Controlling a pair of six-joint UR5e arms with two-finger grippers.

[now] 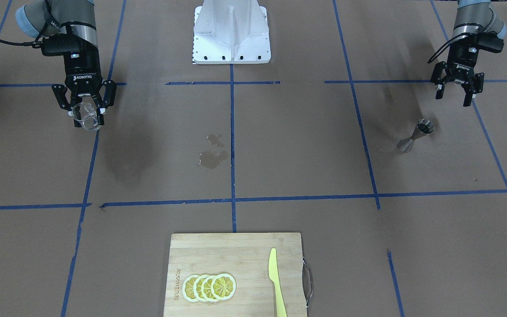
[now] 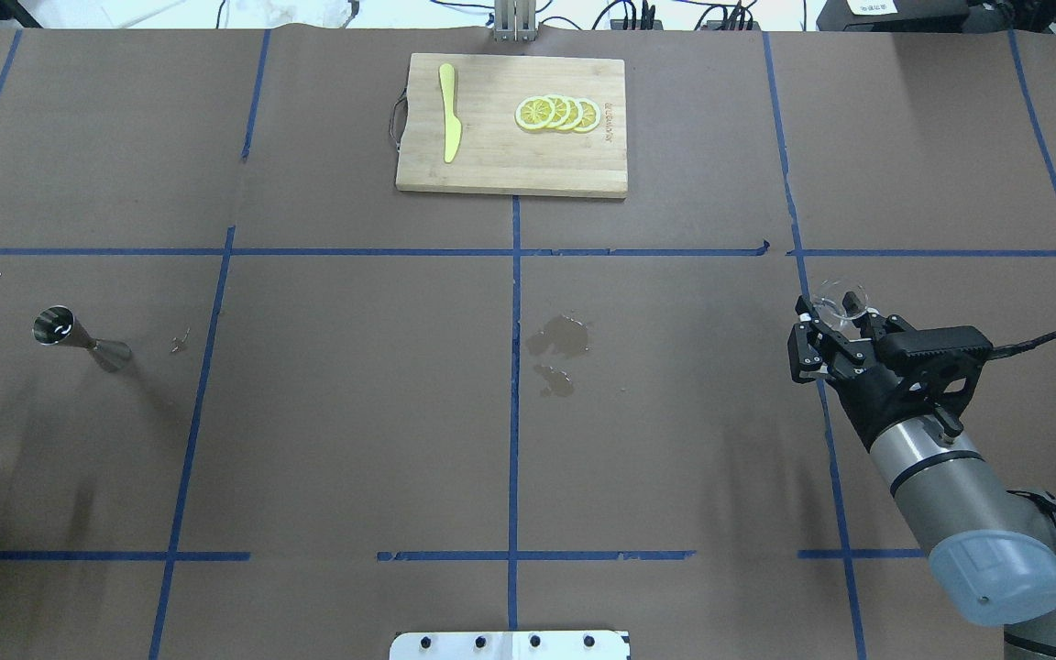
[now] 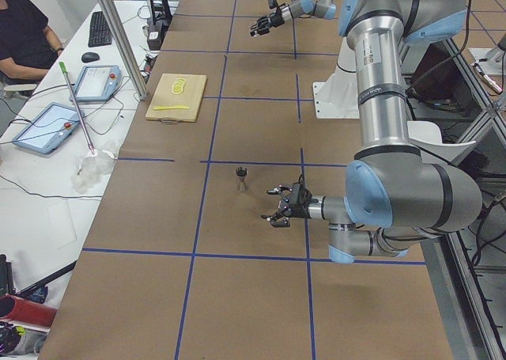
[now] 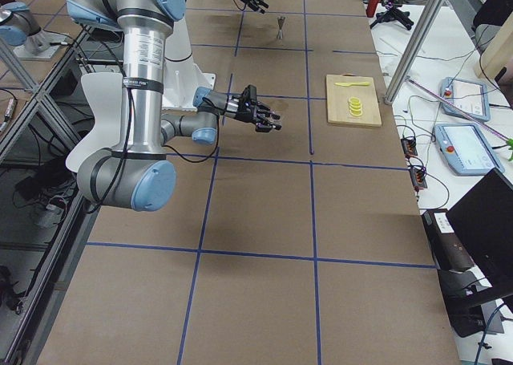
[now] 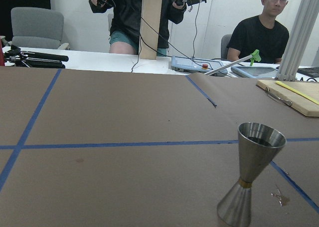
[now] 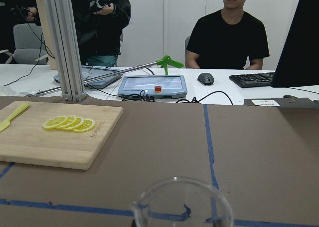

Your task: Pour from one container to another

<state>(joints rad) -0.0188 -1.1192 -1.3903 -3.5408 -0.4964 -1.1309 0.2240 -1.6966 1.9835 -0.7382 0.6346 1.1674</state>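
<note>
Lemon slices (image 1: 209, 287) and a yellow knife (image 1: 276, 281) lie on a cutting board (image 1: 236, 246) nearest the front-facing camera. Beyond a wet patch (image 1: 212, 158), the right gripper (image 1: 88, 119) clamps the glass cup (image 1: 84, 115) above the worktop (image 1: 306, 145), while the left gripper (image 1: 453, 99) hangs spread and empty near the upright jigger (image 1: 415, 137). Overhead, cup and jigger sit well apart at opposite ends. Left wrist view: jigger standing just ahead. Right wrist view: cup rim at the bottom edge.

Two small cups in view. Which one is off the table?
The clear glass cup, held in the right gripper above the table. The metal jigger stands on the table, clear of the open left gripper.
</note>
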